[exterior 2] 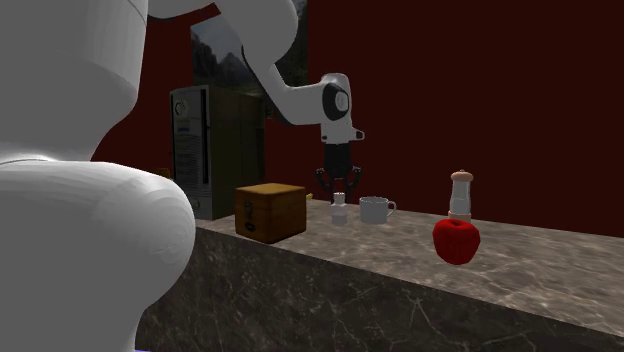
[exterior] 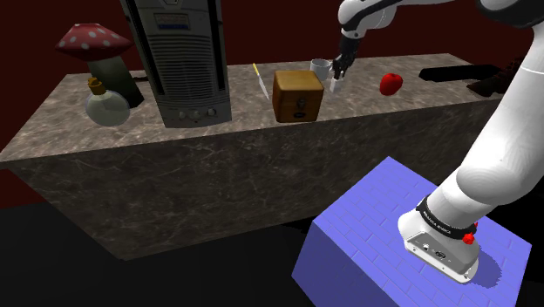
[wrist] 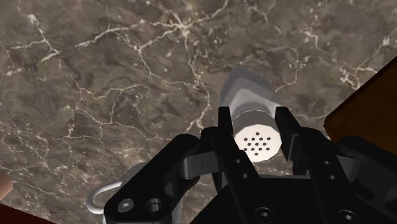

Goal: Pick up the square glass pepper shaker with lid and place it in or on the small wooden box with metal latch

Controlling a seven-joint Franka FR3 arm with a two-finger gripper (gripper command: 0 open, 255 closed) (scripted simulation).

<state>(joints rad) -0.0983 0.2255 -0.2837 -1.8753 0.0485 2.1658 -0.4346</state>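
Pepper shaker (exterior: 333,85), small and pale, sits directly under the end effector (exterior: 338,70) in the shoulder view, well back from the front edge of the marbled surface (exterior: 218,166). The wooden box (exterior: 296,95) stands just beside the end effector toward the shoulder view's left, a white mug (exterior: 321,66) is close behind it, and a red apple (exterior: 391,83) lies apart toward the view's right with bare stone between. The fingers are too small to read here.

In the second exterior view the end effector (exterior 2: 339,186) points straight down onto the pepper shaker (exterior 2: 340,205). The wooden box (exterior 2: 270,210) and the white mug (exterior 2: 375,209) flank it, each with a narrow bare strip. I cannot tell whether the shaker's base touches the surface (exterior 2: 400,290).

In the wrist view the end effector (wrist: 253,118) pinches the pepper shaker (wrist: 256,140) by its perforated lid, one finger against each side. A brown corner of the wooden box (wrist: 369,108) is cut off beside one finger.
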